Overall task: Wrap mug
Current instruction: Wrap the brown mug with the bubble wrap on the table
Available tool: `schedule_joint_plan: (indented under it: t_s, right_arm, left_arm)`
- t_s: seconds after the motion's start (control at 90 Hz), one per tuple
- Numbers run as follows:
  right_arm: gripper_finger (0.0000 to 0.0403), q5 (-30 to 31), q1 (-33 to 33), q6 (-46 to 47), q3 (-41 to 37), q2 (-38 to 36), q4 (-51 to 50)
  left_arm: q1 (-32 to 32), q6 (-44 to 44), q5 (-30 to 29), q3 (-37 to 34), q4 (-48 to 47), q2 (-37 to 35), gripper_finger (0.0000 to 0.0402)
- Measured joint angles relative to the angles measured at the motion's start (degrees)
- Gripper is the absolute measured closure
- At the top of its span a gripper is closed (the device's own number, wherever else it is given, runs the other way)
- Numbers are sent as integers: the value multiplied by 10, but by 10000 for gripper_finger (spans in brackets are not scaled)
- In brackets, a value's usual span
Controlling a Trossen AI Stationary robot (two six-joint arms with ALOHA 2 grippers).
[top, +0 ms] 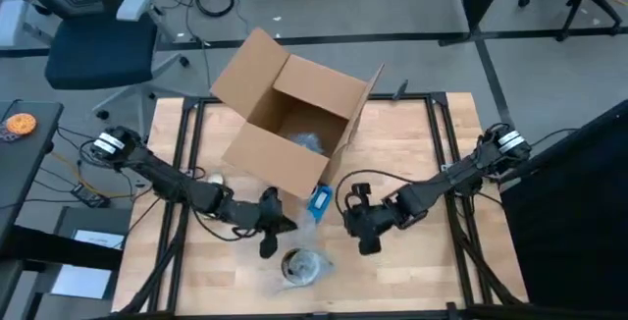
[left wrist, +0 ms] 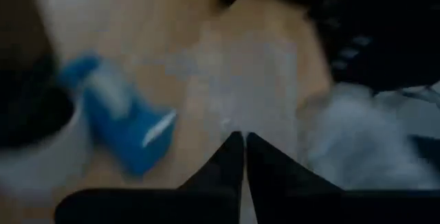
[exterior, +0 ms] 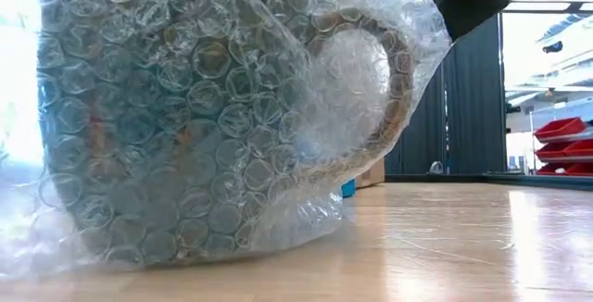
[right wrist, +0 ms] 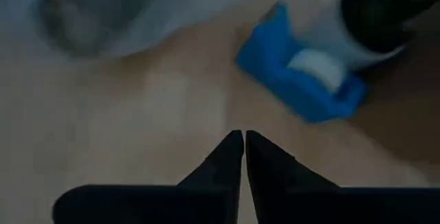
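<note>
The mug swaddled in clear bubble wrap (top: 301,266) stands upright on the light wooden tabletop (top: 422,261) near its front edge, between and just ahead of the 2 arms. In the low view its handle shows through the plastic, and the wrap flares loosely at the base and around the handle, so the bundle looks covered but not yet fastened.

The left tool (top: 269,224) hangs just behind and to the left of the mug, its 2 fingers pressed together on nothing. The right tool (top: 363,224) hangs to the mug's right, also closed and empty.

The step in hand is probably securing the wrap. The blue tape dispenser with its white roll (top: 319,202) lies on the tabletop between the tools, close to both. To do this well, 1 tool should pin the loose flap against the mug body while the other brings the tape, keeping the mug upright and pressing gently so the wrap does not spring open.

The open brown cardboard box (top: 285,114) sits behind, tilted with flaps spread; inside lies something pale and crumpled (top: 310,142), perhaps more bubble wrap, though I cannot tell.
</note>
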Motion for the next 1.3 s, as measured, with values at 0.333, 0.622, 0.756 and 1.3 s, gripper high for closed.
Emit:
schedule_joint_plan:
  t_s: [0.333,0.622,0.756,1.3]
  right_arm:
    - [346,-202,-59,-86,-20,2,147]
    - [255,-163,-79,-83,-20,2,191]
    - [228,-162,-84,-85,-21,-14,169]
    - [231,-248,-70,-100,-20,11,345]
  left_arm:
    - [-35,89,-30,83,-2,-1,402]
    - [-38,89,-32,84,-39,-1,402]
    - [-38,89,-37,84,-60,-1,402]
    - [-38,151,-36,84,-63,-1,402]
